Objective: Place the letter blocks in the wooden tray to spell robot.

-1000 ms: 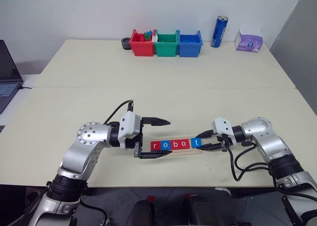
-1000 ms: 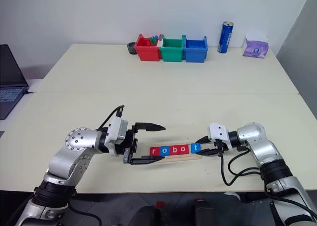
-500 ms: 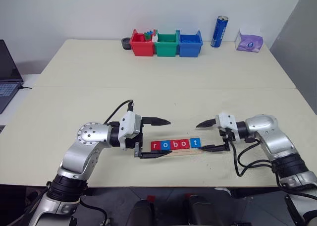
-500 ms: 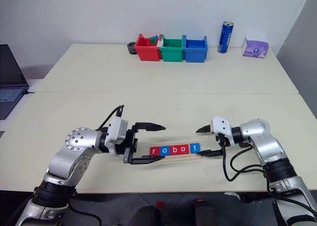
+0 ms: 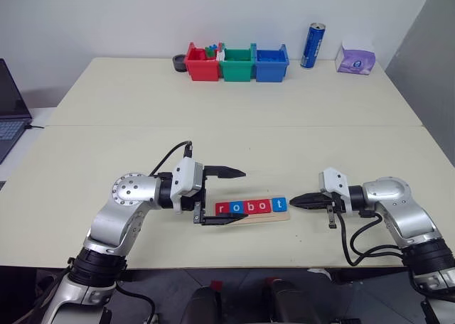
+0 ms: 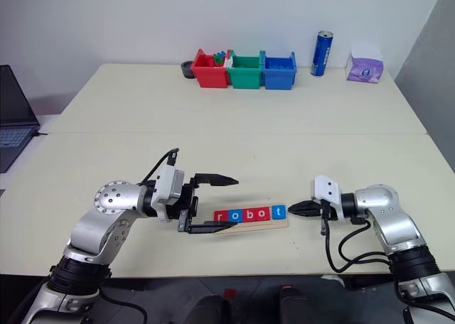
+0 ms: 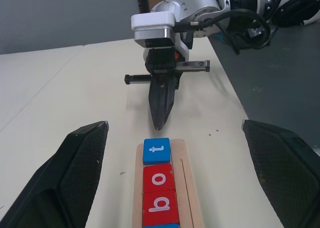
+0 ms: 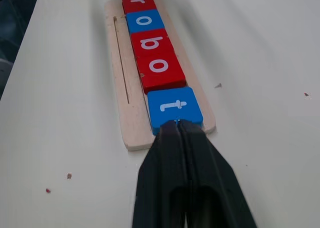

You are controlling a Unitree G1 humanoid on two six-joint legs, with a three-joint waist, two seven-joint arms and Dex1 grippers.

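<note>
Jaws of right gripper (image 5: 295, 200) are pressed together w/ nothing between them, tips pointing at the tray's right end, just beside it but apart from it in head views; from the right wrist view the closed tips sit right at the edge of the blue "t" block (image 8: 174, 107), contact can't be told. Left gripper (image 5: 229, 196) has jaws wide apart, empty, both fingers (image 5: 227, 173) raised well above the table, one on the far side, the other on the near side, w/ the tray's left part lying btwn them. Wooden tray (image 5: 283, 216) lies flat on the table (image 5: 234, 139) near the front edge, btwn the two grippers, long axis left-right. Letter blocks (image 5: 251, 207) sit in a touching row on it: red r, blue o, red b, red o, blue t, reading "robot" left to right. A narrow lengthwise groove (image 8: 123, 63) runs bare alongside the row on the side twd the robot. A few tiny red specks lie on the table near the tray. At the far edge of the table: red bin (image 5: 202, 62), green bin (image 5: 237, 63), blue bin (image 5: 272, 62) side by side, touching, w/ small colored pieces in the red one; a dark round object (image 5: 180, 62) just left of the red bin; a blue can (image 5: 312, 45) upright to the right; a purple tissue box (image 5: 355, 58) further right. Laptop (image 5: 11, 118) at far left, off the table's edge.
</note>
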